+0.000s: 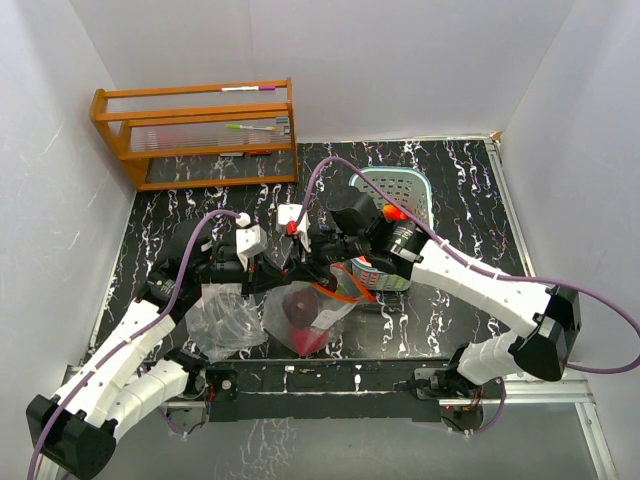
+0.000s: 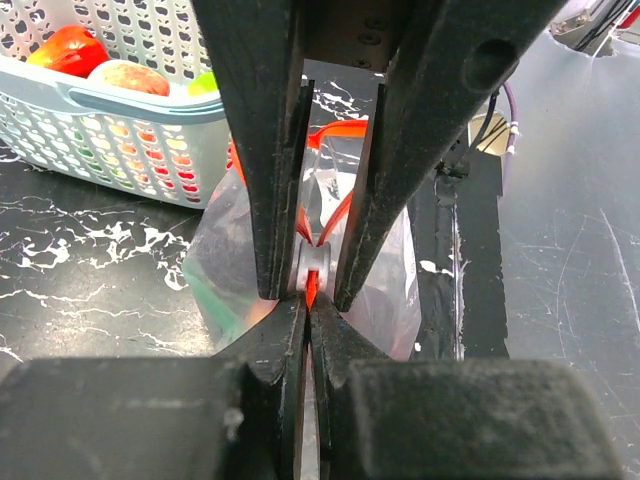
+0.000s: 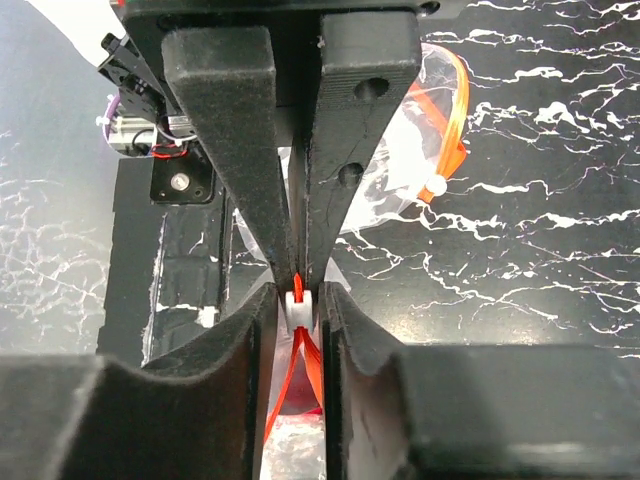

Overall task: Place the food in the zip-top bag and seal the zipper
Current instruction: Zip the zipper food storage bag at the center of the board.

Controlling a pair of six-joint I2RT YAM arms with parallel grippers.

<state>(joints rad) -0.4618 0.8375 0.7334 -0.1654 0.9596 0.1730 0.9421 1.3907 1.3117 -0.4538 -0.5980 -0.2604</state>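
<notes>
The zip-top bag (image 1: pixel 283 322) hangs between my two grippers with dark maroon food (image 1: pixel 298 303) and something red inside it. My left gripper (image 1: pixel 288 279) (image 2: pixel 310 300) is shut on the red-orange zipper (image 2: pixel 312 290) at the bag's mouth. Facing it tip to tip, my right gripper (image 1: pixel 325 248) (image 3: pixel 300 300) is closed on the zipper's white slider (image 3: pixel 299 308), and the two orange strips (image 3: pixel 285 395) spread apart behind the slider. More food, red (image 2: pixel 70 50) and green, lies in the teal basket (image 2: pixel 130 140).
The teal basket (image 1: pixel 420 185) stands just right of the grippers. A second clear plastic bag with an orange strip (image 3: pixel 455 130) lies at the near left. A wooden rack (image 1: pixel 200 135) stands at the back left.
</notes>
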